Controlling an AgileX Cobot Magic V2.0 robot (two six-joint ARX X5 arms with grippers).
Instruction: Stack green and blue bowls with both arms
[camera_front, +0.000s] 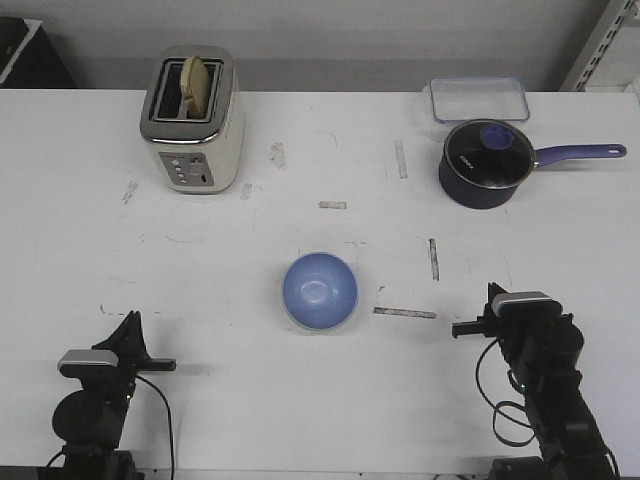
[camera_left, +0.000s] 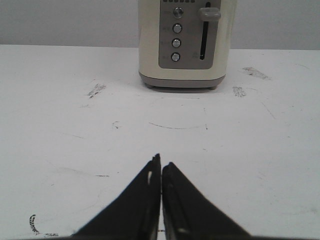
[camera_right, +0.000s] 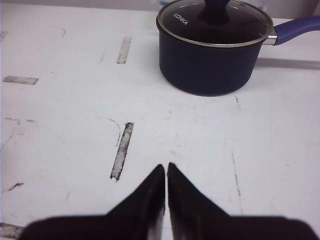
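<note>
The periwinkle blue bowl (camera_front: 320, 288) stands open side up at the middle of the table. A thin pale mint edge (camera_front: 316, 329) shows round its near side, which looks like the green bowl nested under it; the rest of the green bowl is hidden. My left gripper (camera_front: 130, 318) is shut and empty at the near left, far from the bowls; its wrist view shows the tips (camera_left: 161, 164) closed over bare table. My right gripper (camera_front: 493, 292) is shut and empty at the near right, its tips (camera_right: 165, 166) together over bare table.
A cream toaster (camera_front: 192, 120) with bread in it stands at the back left, also in the left wrist view (camera_left: 185, 42). A dark navy saucepan (camera_front: 485, 165) with glass lid and long handle is at the back right (camera_right: 212, 47). A clear container (camera_front: 478, 99) lies behind it.
</note>
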